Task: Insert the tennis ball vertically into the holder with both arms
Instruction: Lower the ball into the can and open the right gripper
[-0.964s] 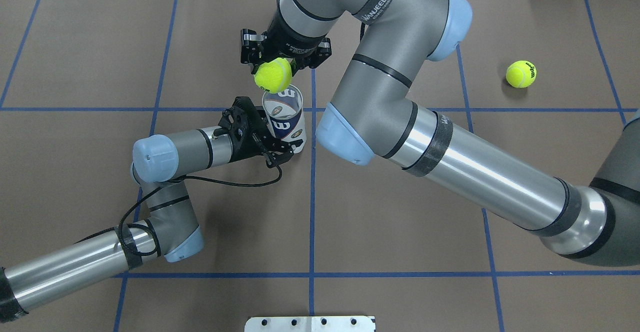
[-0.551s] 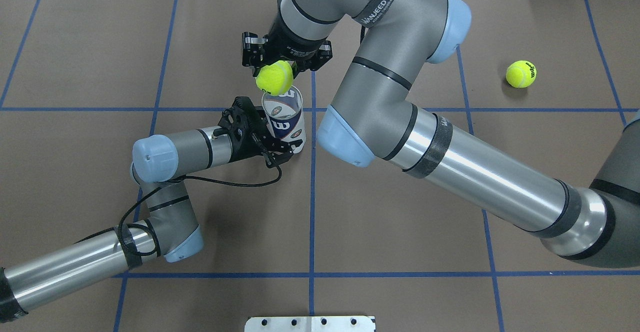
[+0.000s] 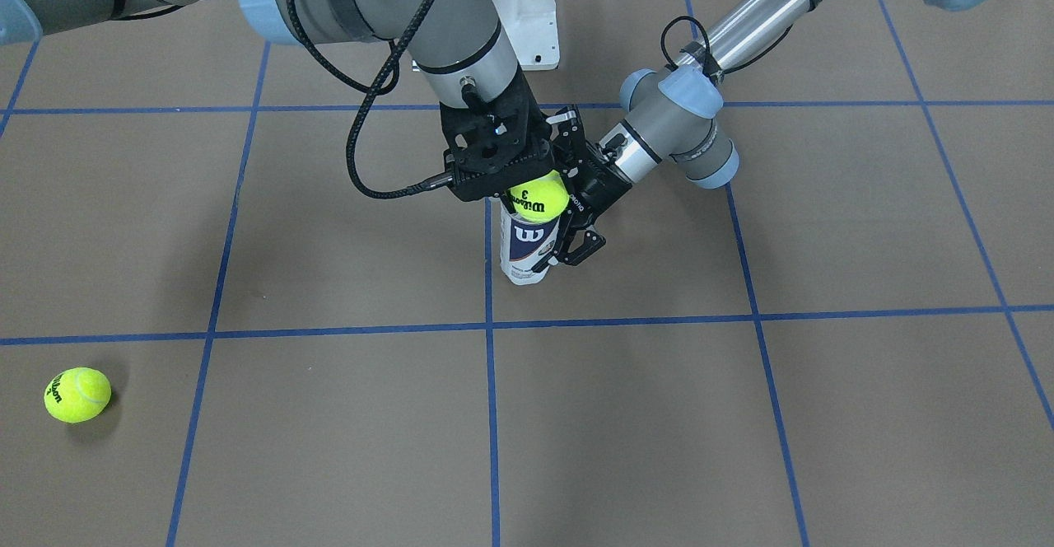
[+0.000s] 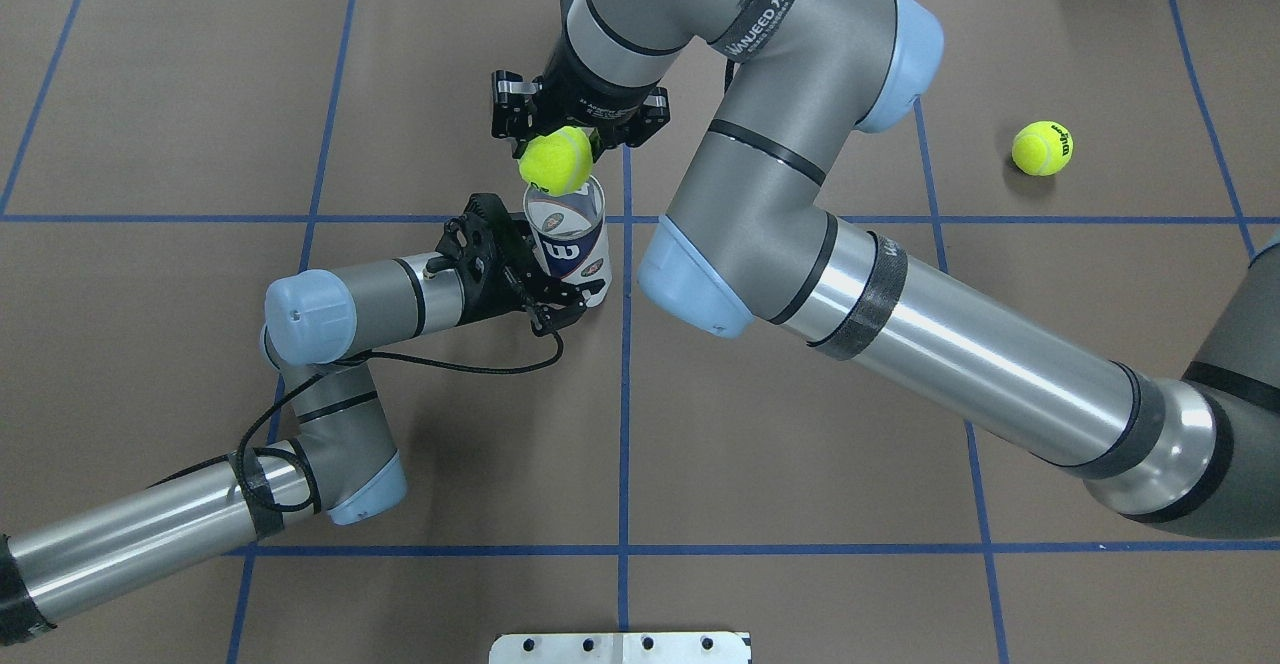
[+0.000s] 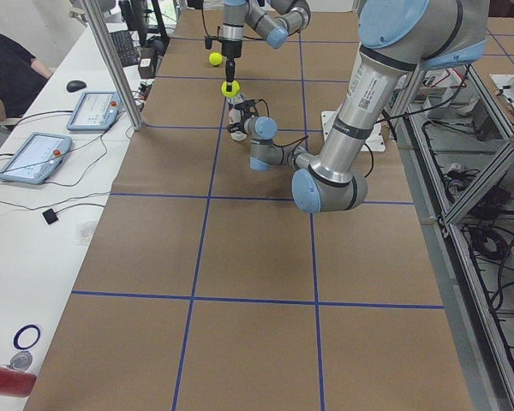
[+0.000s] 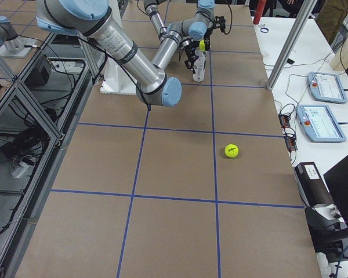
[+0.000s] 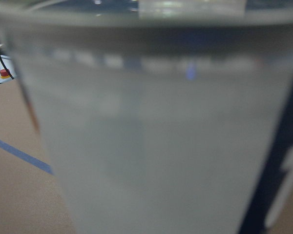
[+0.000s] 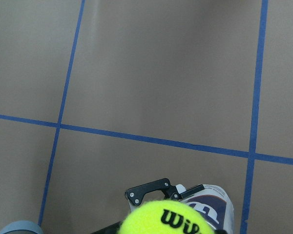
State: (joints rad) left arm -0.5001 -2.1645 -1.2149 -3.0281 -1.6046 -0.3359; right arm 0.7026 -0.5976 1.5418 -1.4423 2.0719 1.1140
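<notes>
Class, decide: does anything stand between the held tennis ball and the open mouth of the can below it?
Nothing visible does. The right gripper holds the tennis ball just above the holder, whose mouth is open; the left gripper clasps the holder's side wall, below the rim.

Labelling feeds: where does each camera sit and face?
Front: across the table, facing the robot; left arm at right.
Overhead: behind the robot, looking down; left arm at left.
Left side: table's left end; left arm near.
Right side: opposite end; right arm near.
Left wrist: against the can, blurred.
Right wrist: down past the held ball.
Front, overhead share the loose ball.
</notes>
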